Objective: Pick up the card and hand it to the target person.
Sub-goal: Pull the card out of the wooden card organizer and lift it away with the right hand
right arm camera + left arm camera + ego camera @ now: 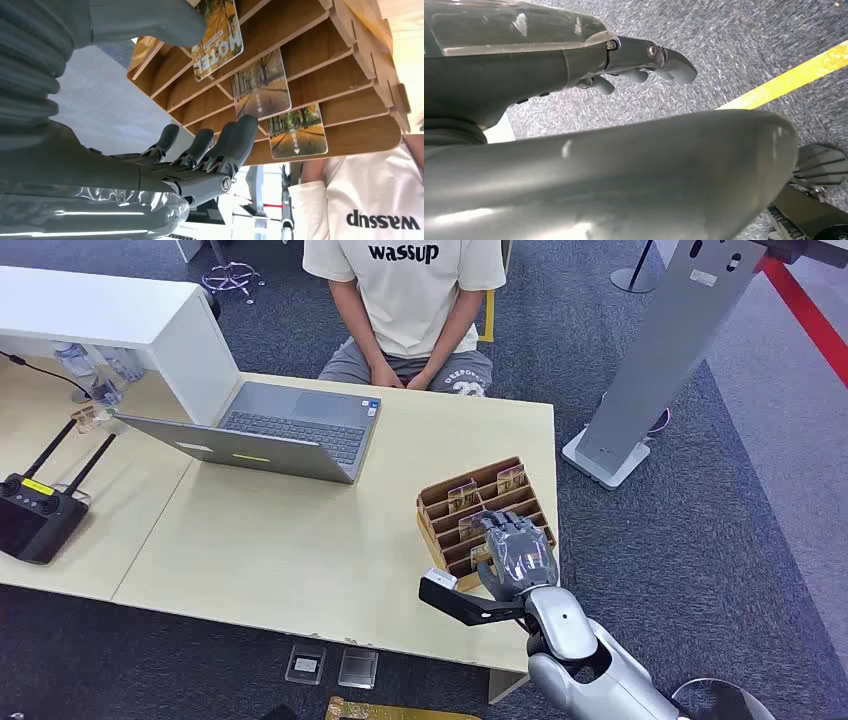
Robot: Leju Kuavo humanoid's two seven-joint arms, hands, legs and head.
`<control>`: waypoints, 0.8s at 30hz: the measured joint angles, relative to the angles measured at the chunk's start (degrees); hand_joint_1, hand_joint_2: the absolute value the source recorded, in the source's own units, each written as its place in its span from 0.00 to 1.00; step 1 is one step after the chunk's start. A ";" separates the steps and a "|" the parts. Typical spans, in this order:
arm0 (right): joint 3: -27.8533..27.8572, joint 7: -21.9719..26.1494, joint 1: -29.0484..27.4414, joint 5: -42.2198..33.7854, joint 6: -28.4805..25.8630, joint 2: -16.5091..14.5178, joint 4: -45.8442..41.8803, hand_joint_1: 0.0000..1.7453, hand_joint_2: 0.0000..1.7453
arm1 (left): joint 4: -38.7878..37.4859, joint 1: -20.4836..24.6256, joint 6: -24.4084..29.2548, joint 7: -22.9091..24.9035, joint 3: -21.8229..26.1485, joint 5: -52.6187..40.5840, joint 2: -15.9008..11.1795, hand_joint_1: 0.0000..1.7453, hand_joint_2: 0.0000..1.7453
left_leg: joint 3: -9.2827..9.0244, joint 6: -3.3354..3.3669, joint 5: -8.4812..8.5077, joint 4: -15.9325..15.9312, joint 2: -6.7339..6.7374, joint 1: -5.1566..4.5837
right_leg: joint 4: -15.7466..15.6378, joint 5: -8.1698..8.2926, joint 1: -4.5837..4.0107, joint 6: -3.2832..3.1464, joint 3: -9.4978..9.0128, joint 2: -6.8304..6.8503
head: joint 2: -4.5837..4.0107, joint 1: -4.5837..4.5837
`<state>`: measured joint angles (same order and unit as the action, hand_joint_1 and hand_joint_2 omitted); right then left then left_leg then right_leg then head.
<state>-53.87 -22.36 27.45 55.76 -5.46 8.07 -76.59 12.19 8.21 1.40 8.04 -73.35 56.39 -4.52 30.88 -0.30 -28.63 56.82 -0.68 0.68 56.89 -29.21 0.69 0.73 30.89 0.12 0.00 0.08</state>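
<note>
A wooden card rack (pixel 437 508) stands at the desk's right end, with several picture cards in its slots. My right hand (pixel 515 550) hovers over the rack's near rows, fingers spread. In the right wrist view the thumb (pixel 150 22) lies at the edge of the card printed "MOTEL" (pixel 218 40), while the fingers (pixel 225 142) stay apart below two other cards (pixel 261 86); nothing is gripped. The person (pixel 405 300) in a cream shirt sits across the desk, hands in the lap. My left hand (pixel 644 62) hangs over grey carpet, loosely bent and holding nothing.
An open grey laptop (pixel 290 430) sits mid-desk, between the rack and a white box shelf (pixel 110 310). A black remote controller (pixel 35 515) lies at the left. A grey floor stand (pixel 660 350) rises right of the desk. Small flat items (pixel 320 665) lie on the carpet by the near edge.
</note>
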 joint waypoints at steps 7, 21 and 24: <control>0.01 0.21 -0.33 -0.38 0.00 0.02 1.02 0.43 1.00 | 0.01 0.01 -0.01 0.00 0.00 0.00 0.00 0.00 0.00 | 0.00 0.00 0.00 0.00 0.00 0.00 | 0.00 0.00 0.00 0.00 0.00 0.00 | 0.00 -0.02; 0.03 0.25 -0.46 -0.47 -0.01 0.03 2.43 0.47 1.00 | 0.01 0.12 -0.02 0.00 0.00 -0.09 0.00 0.00 0.00 | 0.00 0.00 0.00 0.00 0.00 0.00 | 0.00 0.00 0.00 0.00 0.00 0.00 | 0.00 -0.01; 0.03 0.25 -0.47 -0.48 0.01 0.05 2.49 0.49 1.00 | 0.01 0.12 -0.03 0.01 0.00 -0.10 0.00 0.00 0.00 | 0.00 0.00 0.00 0.00 0.00 0.00 | 0.00 0.00 0.00 0.00 0.00 0.00 | 0.00 -0.01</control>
<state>-53.83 -22.11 26.99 55.28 -5.45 8.11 -74.10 12.20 8.33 1.37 8.05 -73.35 56.29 -4.52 30.88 -0.30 -28.63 56.82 -0.68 0.68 56.89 -29.21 0.69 0.73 30.89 0.12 0.00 0.07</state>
